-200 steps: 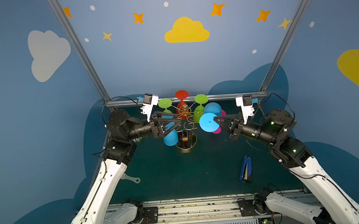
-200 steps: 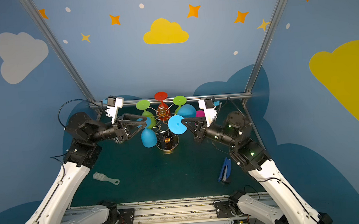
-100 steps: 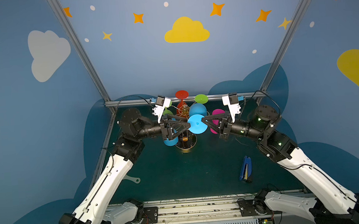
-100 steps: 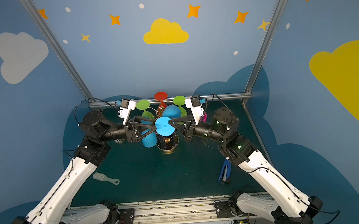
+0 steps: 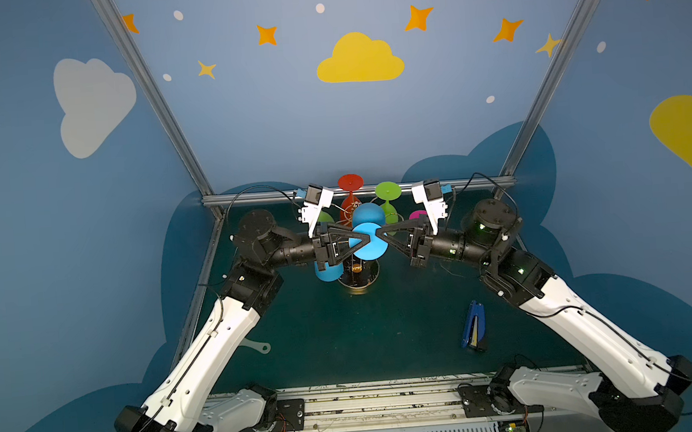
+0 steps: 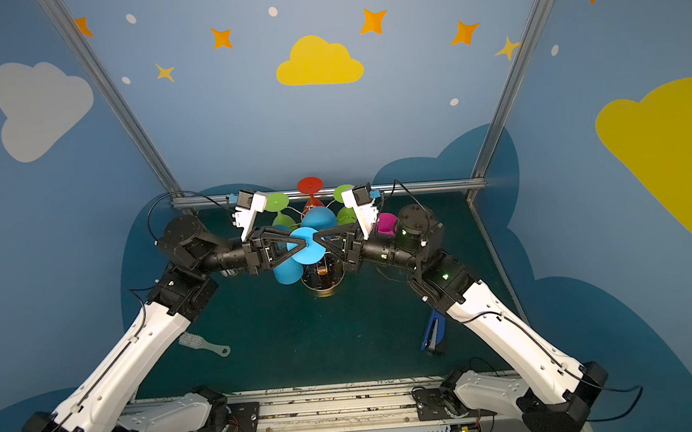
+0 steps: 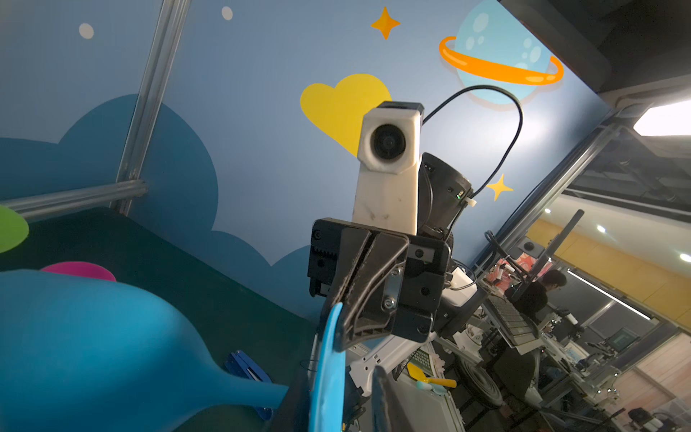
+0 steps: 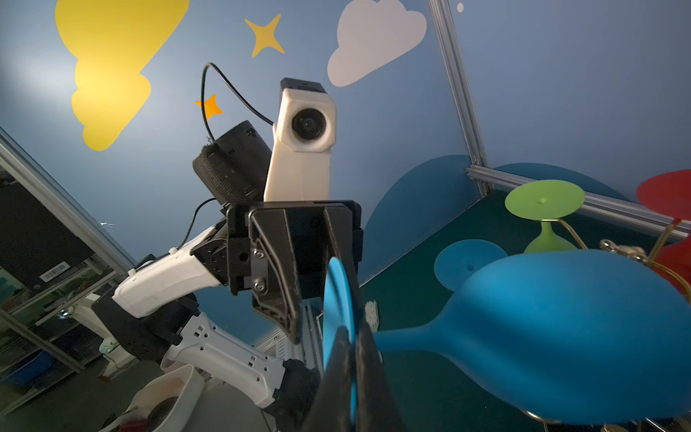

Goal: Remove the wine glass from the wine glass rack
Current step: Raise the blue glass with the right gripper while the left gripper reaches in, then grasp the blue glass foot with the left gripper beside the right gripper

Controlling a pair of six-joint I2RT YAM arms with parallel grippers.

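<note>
Left gripper (image 5: 366, 239), advanced from 9 o'clock, narrows (grip unclear) on the glass (image 5: 372, 251) the right gripper (image 5: 378, 233) pinches, seemingly for handover.

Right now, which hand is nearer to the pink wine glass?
Right. The right hand lies with its body close beside the pink wine glass; the left hand sits across the blue wine glass foot, where both hands' tips meet.
</note>
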